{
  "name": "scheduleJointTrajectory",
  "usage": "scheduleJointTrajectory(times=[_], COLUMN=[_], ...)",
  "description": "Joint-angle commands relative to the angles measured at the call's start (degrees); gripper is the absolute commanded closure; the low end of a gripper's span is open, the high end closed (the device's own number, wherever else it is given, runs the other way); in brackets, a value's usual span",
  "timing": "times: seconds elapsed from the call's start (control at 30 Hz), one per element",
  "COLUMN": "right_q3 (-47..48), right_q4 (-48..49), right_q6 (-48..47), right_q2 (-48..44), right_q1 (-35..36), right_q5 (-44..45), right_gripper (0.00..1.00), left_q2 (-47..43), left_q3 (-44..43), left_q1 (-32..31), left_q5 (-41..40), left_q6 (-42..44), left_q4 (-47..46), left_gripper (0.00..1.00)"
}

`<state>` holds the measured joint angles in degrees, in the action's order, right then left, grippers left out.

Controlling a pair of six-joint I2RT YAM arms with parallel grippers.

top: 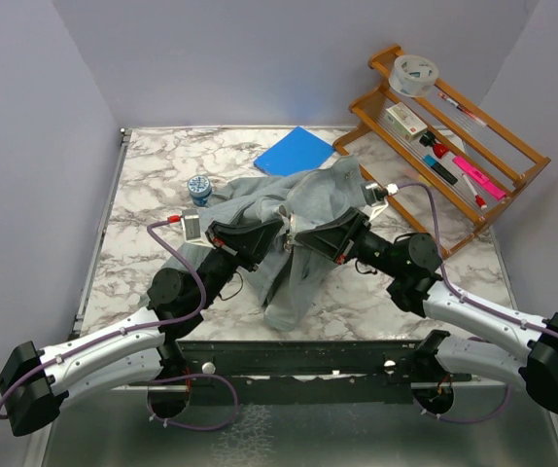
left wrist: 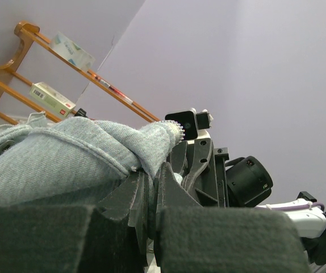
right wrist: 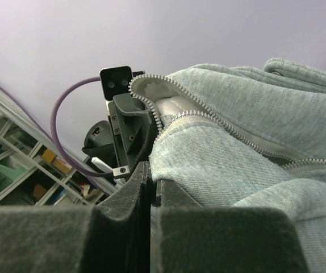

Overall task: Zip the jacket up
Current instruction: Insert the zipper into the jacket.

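A crumpled grey jacket [top: 308, 195] hangs bunched above mid counter [top: 153, 185], left pincer [left wrist: 151, 193] and right pincer [right wrist: 150, 182] each clamped shut on fabric near its zipper teeth [right wrist: 208, 112]; best bring both edges level and taut before joining.

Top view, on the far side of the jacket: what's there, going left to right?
small round blue-and-white container → flat blue pad → wooden rack
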<state>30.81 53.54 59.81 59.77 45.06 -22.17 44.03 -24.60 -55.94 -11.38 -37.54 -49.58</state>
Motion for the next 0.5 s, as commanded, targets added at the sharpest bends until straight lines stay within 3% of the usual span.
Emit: scheduleJointTrajectory(times=[0.0, 0.47], right_q3=[1.16, 1.97], right_q4=[3.15, 0.31], right_q6=[0.21, 0.18], right_q2=[-1.34, -0.72], right_q1=[0.47, 0.46], right_q5=[-1.24, 2.44], right_gripper=[1.0, 1.0], left_q2=[-0.91, -0.45], left_q3=[0.02, -0.27], left_q1=[-0.13, -0.13], left_q5=[0.22, 1.97], left_q6=[0.12, -0.32], left_q4=[-3.33, -3.33], left_gripper=[1.0, 1.0])
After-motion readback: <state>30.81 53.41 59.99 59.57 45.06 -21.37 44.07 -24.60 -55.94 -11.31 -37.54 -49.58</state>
